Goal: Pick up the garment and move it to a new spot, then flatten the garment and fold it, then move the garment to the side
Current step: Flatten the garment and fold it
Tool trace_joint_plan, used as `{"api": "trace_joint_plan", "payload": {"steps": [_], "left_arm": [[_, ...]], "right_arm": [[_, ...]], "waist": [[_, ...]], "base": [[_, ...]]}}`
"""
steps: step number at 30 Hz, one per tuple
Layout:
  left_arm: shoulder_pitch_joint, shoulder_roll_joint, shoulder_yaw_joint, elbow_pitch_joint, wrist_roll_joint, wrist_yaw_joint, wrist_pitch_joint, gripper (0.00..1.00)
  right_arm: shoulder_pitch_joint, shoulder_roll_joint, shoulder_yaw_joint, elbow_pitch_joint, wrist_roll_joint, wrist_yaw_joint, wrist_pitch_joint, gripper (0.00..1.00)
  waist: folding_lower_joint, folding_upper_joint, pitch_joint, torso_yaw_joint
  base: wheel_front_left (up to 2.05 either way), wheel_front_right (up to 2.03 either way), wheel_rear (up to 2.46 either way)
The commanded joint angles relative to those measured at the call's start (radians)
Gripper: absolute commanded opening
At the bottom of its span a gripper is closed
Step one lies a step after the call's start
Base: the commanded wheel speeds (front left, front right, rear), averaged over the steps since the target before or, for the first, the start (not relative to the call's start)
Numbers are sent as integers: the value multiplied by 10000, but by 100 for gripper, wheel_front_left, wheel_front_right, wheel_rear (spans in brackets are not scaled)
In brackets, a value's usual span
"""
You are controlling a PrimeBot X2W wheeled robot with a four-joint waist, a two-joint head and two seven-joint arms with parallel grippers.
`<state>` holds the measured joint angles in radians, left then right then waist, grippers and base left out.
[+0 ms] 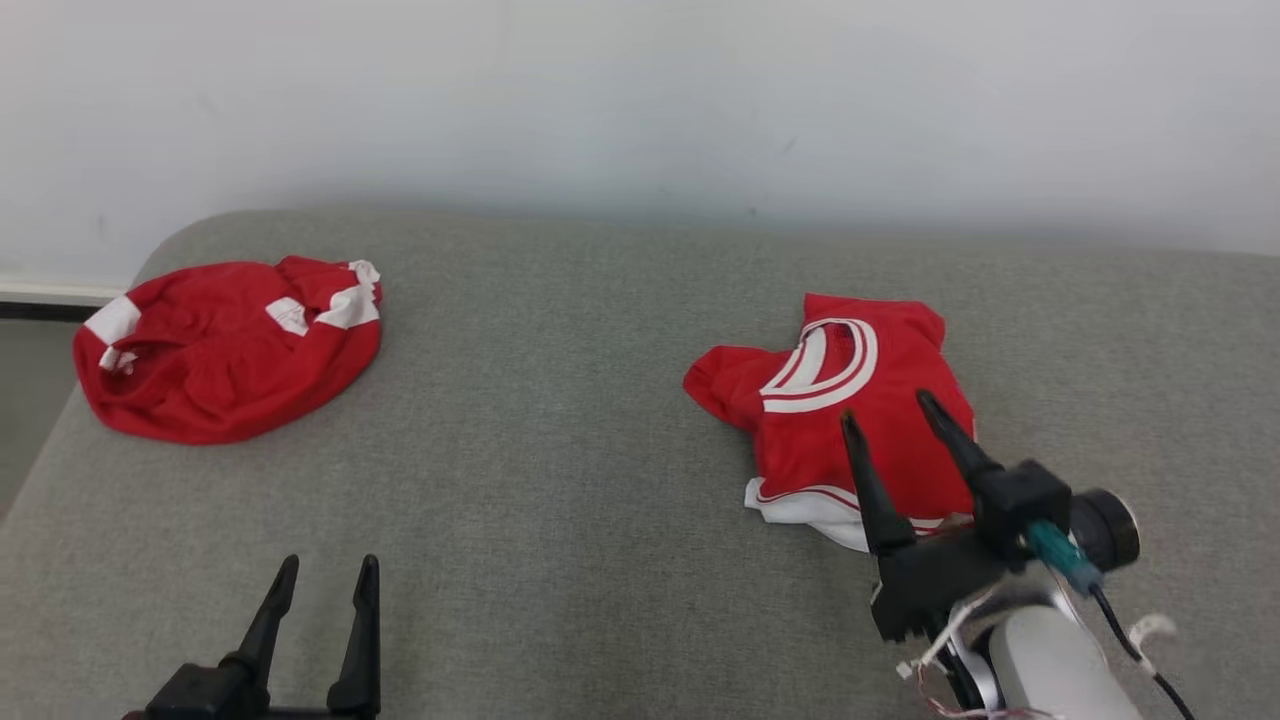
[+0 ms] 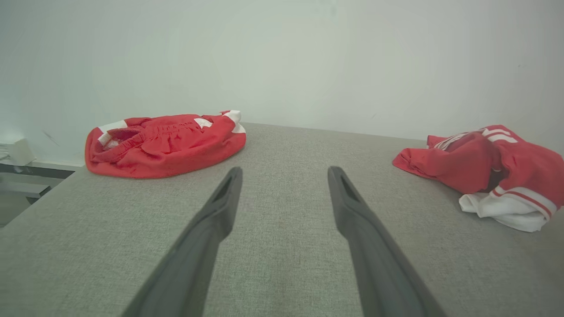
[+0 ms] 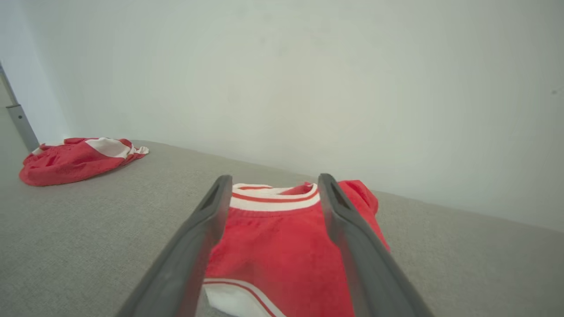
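A red jersey with white trim [image 1: 850, 400] lies loosely bunched up on the right of the grey cushioned surface [image 1: 560, 420]. My right gripper [image 1: 892, 412] hovers open over its near part, nothing between the fingers; the jersey [image 3: 273, 246] shows between them in the right wrist view. A second red and white garment [image 1: 225, 345], crumpled in a heap, lies at the far left. My left gripper [image 1: 330, 568] stands open at the lower left over bare fabric. The left wrist view shows the crumpled garment [image 2: 165, 143] at left and the jersey [image 2: 489, 169] at right.
A pale wall [image 1: 640, 100] runs along the far edge of the surface. The surface's left edge drops to the floor [image 1: 25, 400] beside the crumpled garment. Bare grey fabric lies between the two garments.
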<state>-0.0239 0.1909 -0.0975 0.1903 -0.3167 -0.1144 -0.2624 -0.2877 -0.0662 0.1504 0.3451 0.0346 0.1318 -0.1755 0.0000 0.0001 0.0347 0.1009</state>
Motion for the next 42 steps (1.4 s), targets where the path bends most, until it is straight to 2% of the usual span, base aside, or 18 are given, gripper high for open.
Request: {"api": "trace_joint_plan", "payload": {"steps": [1, 7, 17, 18, 19, 20, 27, 32, 39, 42], "left_arm": [[-265, -94, -74, 100, -18, -37, -37, 100], [-679, -320, -341, 383, -60, -96, -37, 100], [-853, -469, -354, 622, -90, -170, -37, 100], [-860, -472, -345, 647, -89, -169, -37, 100], [-867, -483, -334, 658, -87, -146, -37, 100], [-868, -487, -314, 661, -83, -149, -37, 100], [-616, -496, -56, 698, 19, -160, -37, 100], [-534, -522, -30, 646, 68, -163, -36, 100], [-562, -501, -172, 600, 106, -156, -36, 100], [-600, -497, -262, 611, 101, -155, -38, 100]], "right_arm": [[-578, -119, 118, 458, -187, -22, 219, 100], [-1977, -199, 426, 1880, -438, -22, 791, 100], [-2965, -294, 818, 3895, -889, -22, 1600, 100], [-3043, -309, 798, 4064, -949, -23, 1678, 57], [-3127, -295, 741, 4160, -973, -23, 1679, 7], [-3204, -301, 676, 4221, -1026, -22, 1615, 0], [-3342, -412, 94, 4028, -1054, -22, 731, 0], [-3001, -941, -736, 3390, -655, -23, 172, 0], [-2404, -2059, -2003, 2112, 139, -23, 316, 0], [-1971, -2167, -2727, 1526, 854, -22, 608, 0]], "waist": [[0, -1, 284, 417], [0, -1, 528, 1008], [0, -1, 697, 1285], [0, -1, 702, 1286], [0, -1, 706, 1280], [0, -1, 708, 1267], [0, -1, 566, 826], [0, -1, 431, 380], [0, -1, 378, -95], [0, -1, 377, -150]], "base": [[0, 0, 0], [0, 0, 0], [0, 0, 0], [0, 0, 0], [0, 0, 0], [0, 0, 0], [0, 0, 0], [0, 0, 0], [0, 0, 0], [0, 0, 0]]}}
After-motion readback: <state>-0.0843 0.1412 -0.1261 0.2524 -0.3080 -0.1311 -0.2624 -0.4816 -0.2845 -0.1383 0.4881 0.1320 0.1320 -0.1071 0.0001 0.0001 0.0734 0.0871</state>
